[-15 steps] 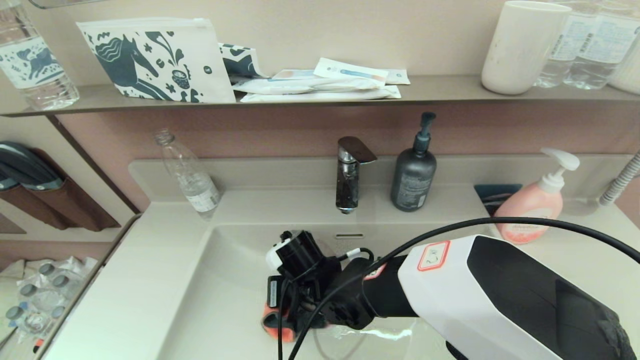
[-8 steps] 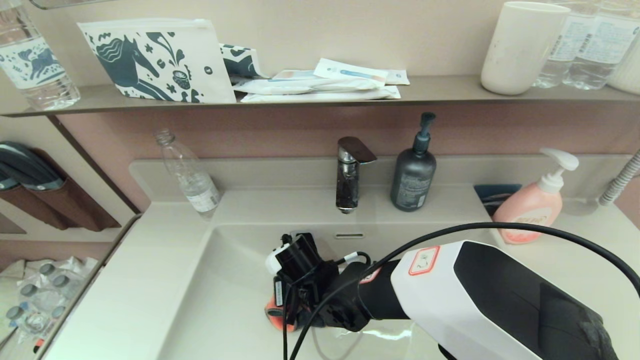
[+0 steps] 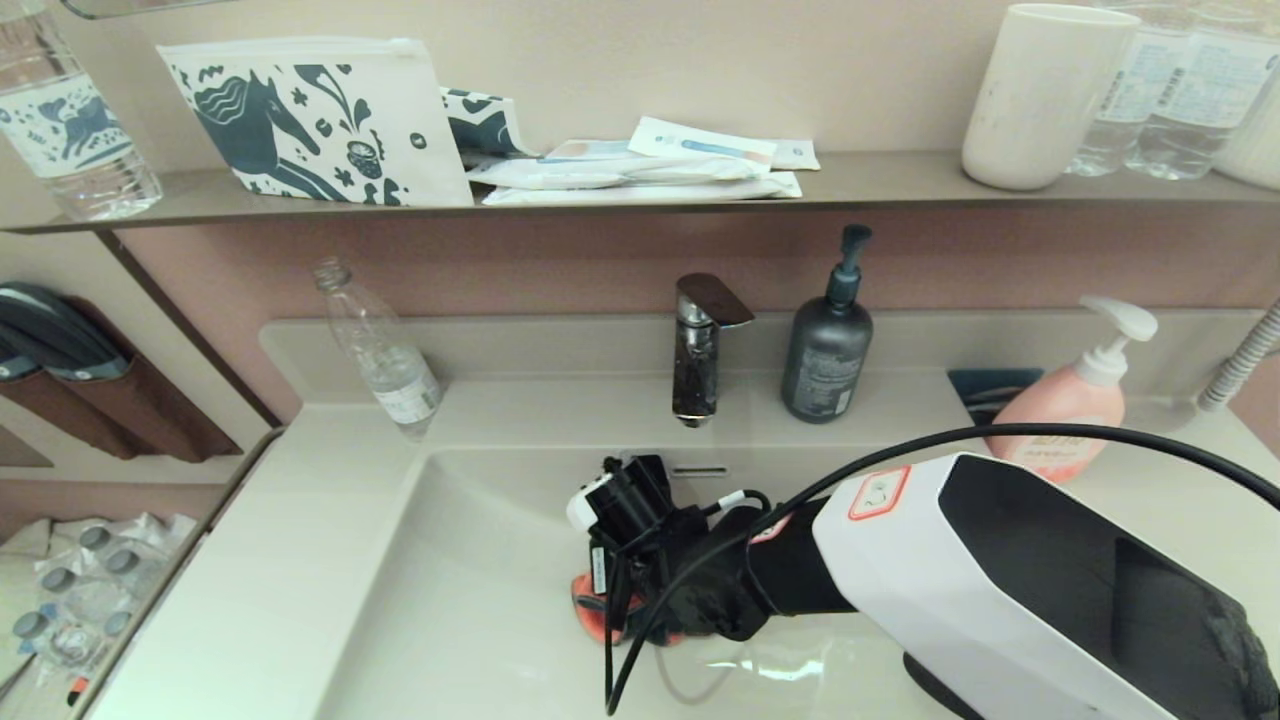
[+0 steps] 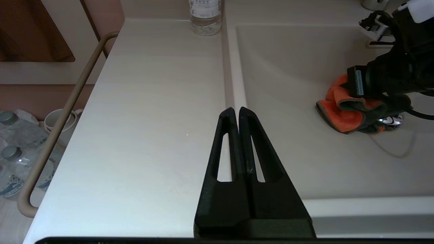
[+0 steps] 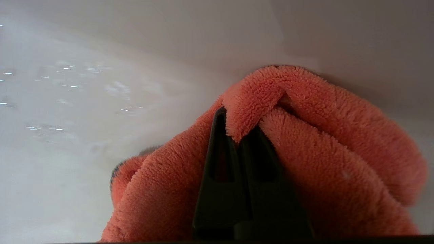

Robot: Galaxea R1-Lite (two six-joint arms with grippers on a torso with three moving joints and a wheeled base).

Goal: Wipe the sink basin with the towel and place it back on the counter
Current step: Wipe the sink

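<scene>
The orange-coral towel (image 3: 590, 605) (image 4: 342, 113) (image 5: 325, 135) lies bunched on the floor of the off-white sink basin (image 3: 470, 580) (image 4: 288, 67), pressed down beside the chrome drain stopper (image 4: 390, 120). My right gripper (image 5: 239, 132) (image 3: 625, 610) is shut on a fold of the towel; its wrist hides most of the cloth in the head view. My left gripper (image 4: 236, 110) hovers shut and empty above the counter (image 4: 152, 101) (image 3: 270, 560), at the basin's left rim.
Behind the basin stand the tap (image 3: 700, 345), a dark pump bottle (image 3: 828, 340) and a pink soap pump bottle (image 3: 1070, 400). A clear plastic bottle (image 3: 375, 350) (image 4: 205, 15) stands at the counter's back left. A rail (image 4: 57, 125) runs along the counter's left edge.
My right gripper has slid the towel to the right and a little toward the back wall of the basin. The left arm has not moved.
</scene>
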